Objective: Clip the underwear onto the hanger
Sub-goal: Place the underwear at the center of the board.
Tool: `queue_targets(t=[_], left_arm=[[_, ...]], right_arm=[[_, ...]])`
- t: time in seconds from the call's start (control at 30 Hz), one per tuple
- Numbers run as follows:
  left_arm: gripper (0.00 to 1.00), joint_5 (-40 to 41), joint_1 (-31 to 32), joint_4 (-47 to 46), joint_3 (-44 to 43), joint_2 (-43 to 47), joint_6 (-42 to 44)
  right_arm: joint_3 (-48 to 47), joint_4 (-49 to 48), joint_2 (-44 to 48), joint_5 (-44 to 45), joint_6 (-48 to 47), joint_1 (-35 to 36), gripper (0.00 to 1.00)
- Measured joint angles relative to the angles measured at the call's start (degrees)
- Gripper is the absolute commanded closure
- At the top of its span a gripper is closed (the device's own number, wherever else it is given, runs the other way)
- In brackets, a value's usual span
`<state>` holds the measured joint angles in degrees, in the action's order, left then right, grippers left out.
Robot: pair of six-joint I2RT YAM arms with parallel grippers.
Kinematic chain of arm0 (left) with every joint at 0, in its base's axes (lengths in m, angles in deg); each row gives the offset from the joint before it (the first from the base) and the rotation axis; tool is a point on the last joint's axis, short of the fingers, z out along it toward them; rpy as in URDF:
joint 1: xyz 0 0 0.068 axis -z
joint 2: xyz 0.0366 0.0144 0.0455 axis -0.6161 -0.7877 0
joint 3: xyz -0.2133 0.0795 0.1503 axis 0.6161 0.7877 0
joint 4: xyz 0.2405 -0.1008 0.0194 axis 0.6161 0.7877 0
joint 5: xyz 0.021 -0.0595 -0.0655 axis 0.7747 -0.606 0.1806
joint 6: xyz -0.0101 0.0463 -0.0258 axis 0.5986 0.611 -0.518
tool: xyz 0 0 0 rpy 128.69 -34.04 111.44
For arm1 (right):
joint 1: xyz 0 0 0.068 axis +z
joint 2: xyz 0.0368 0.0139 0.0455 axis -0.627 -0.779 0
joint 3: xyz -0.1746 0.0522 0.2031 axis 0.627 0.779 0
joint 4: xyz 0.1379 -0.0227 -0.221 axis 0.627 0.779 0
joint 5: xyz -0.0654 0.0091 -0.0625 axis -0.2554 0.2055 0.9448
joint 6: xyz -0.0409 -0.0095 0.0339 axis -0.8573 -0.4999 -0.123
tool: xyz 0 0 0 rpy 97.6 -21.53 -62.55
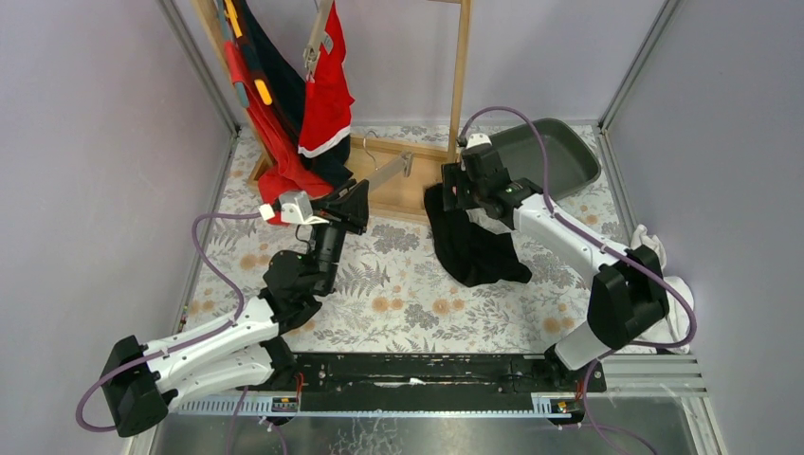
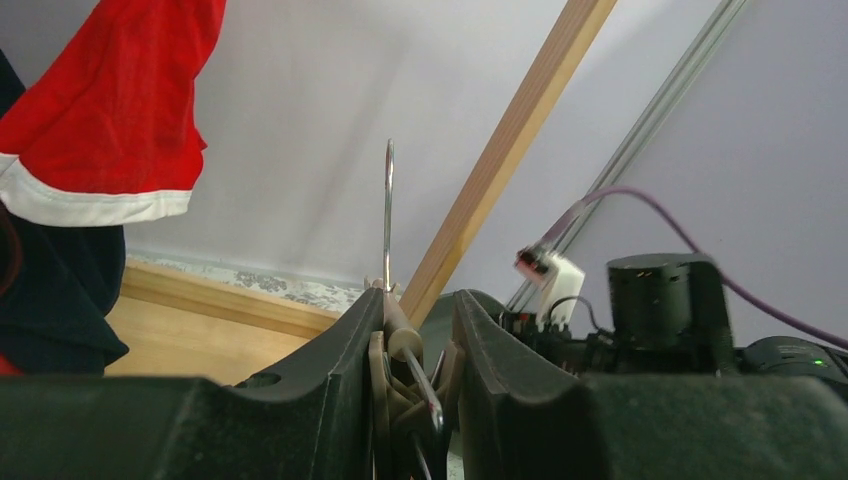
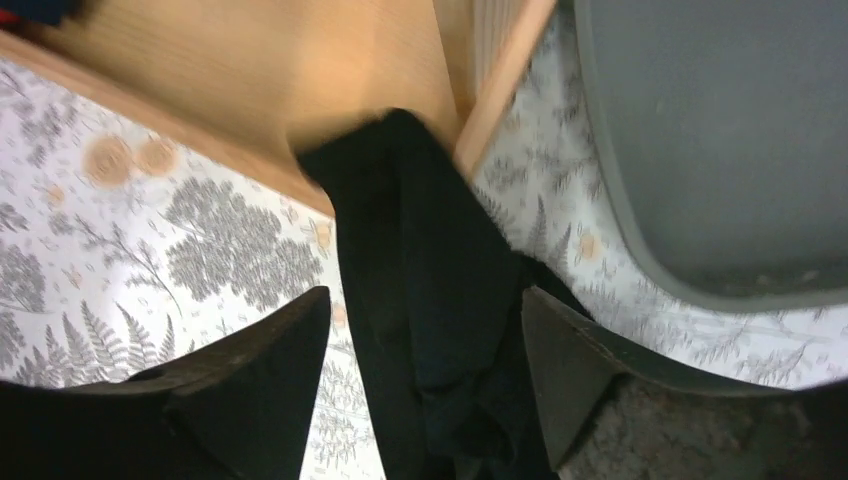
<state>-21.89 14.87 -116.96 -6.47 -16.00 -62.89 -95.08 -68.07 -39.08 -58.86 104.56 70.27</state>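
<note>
Black underwear (image 1: pixel 469 248) lies crumpled on the flowered table (image 1: pixel 398 284), its top edge lapping onto the wooden base (image 1: pixel 417 196) of the rack, just beside the grey tray (image 1: pixel 569 156). My right pincer (image 3: pixel 425 300) hangs over it released, its two fingers spread with the cloth running between them. My left pincer (image 2: pixel 420 305) is clenched on the hanger (image 2: pixel 389 200), whose wire hook stands up between the fingers.

Bright, even light everywhere, shadows soft and faint. Looking past my right fingers (image 3: pixel 250 400), the wooden frame (image 3: pixel 250 70) smears, and the underwear (image 3: pixel 430 300) lapping onto it is fuzzy-edged. My left fingers (image 2: pixel 300 400) loom dark below that frame, the hanger (image 2: pixel 388 200) hook crisp beside it against the pale wall (image 2: pixel 350 80).
</note>
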Motion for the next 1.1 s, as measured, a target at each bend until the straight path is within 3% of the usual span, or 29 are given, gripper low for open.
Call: queue_targets(t=[0.33, 0.63, 1.1], left_arm=[[1.00, 1.90, 0.33, -0.63, 2.73, -0.02, -1.25], [1.00, 3.54, 0.33, -4.04, 4.52, -0.02, -1.86], [1.00, 8.46, 0.37, -20.28, 13.14, -5.60, -7.19]], right_arm=[[4.07, -8.79, 7.43, 0.28, -1.53, 0.00, 0.23], [17.75, -9.20, 13.38, -2.32, -0.81, 0.02, 0.25], [15.96, -22.62, 10.32, -13.84, 3.87, 0.07, 0.24]])
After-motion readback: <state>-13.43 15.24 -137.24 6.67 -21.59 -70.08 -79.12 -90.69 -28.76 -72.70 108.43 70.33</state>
